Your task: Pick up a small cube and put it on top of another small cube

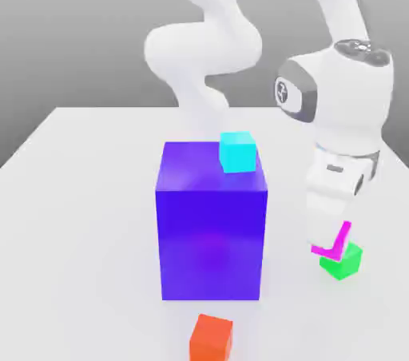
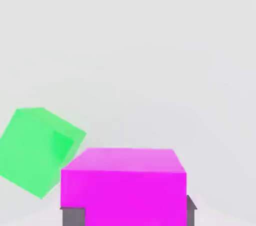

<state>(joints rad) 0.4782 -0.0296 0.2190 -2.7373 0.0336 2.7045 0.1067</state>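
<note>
- Jaws of the gripper (image 1: pixel 330 241) were clenched on the magenta cube (image 2: pixel 123 185), the grey fingers (image 2: pixel 74 216) showing at either side of it in the hand view.
- Held low, the magenta cube hung just above the counter (image 1: pixel 88 216), beside and partly over the green cube (image 1: pixel 342 261) at the exterior view's right.
- The hand view showed the green cube off to one side and turned at an angle, so the two did not look lined up.
- Judged risk: lowering or releasing from here could clip the green cube's edge, knocking it away or letting the magenta one slide off.
- Well apart stood the purple block (image 1: pixel 212 224) bearing a cyan cube (image 1: pixel 237 151), and an orange cube (image 1: pixel 212 337).
</note>
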